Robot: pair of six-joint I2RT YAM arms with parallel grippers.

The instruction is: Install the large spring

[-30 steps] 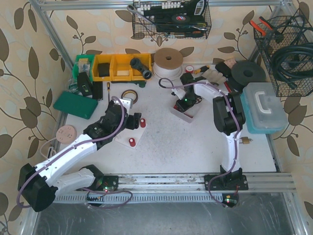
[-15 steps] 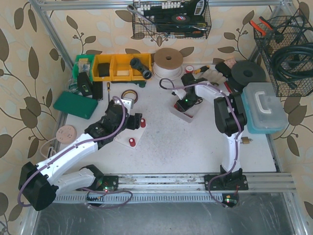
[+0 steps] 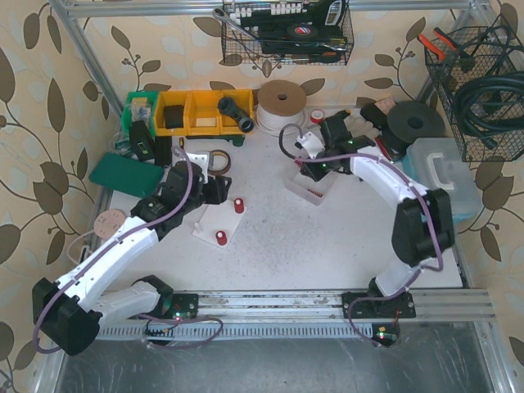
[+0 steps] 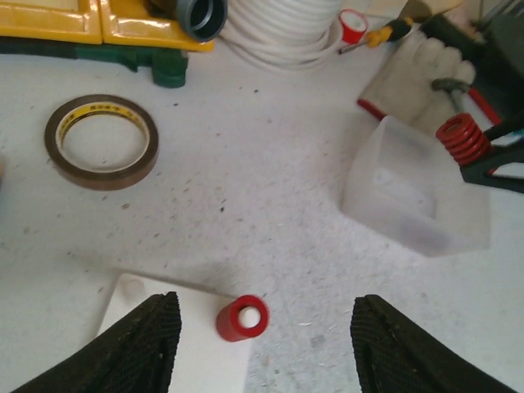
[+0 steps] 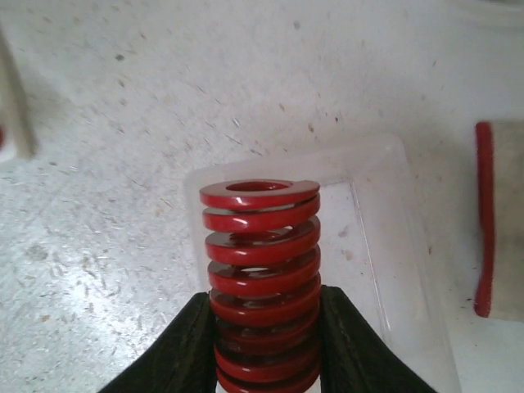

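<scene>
Right hand (image 5: 262,336) clamped on large red spring (image 5: 260,262), upright above clear tray (image 5: 389,246). Left hand (image 4: 270,340) spread wide, red post (image 4: 242,318) below.

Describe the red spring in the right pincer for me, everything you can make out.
The red spring is a thick coil of flat turns, glossy like painted metal, hollow at its open top. Its lower turns are clamped between the two black fingers of the right pincer, and the rest sticks out past the fingertips. It is over the clear plastic tub and seems lifted off it. Nothing else touches it.
</scene>
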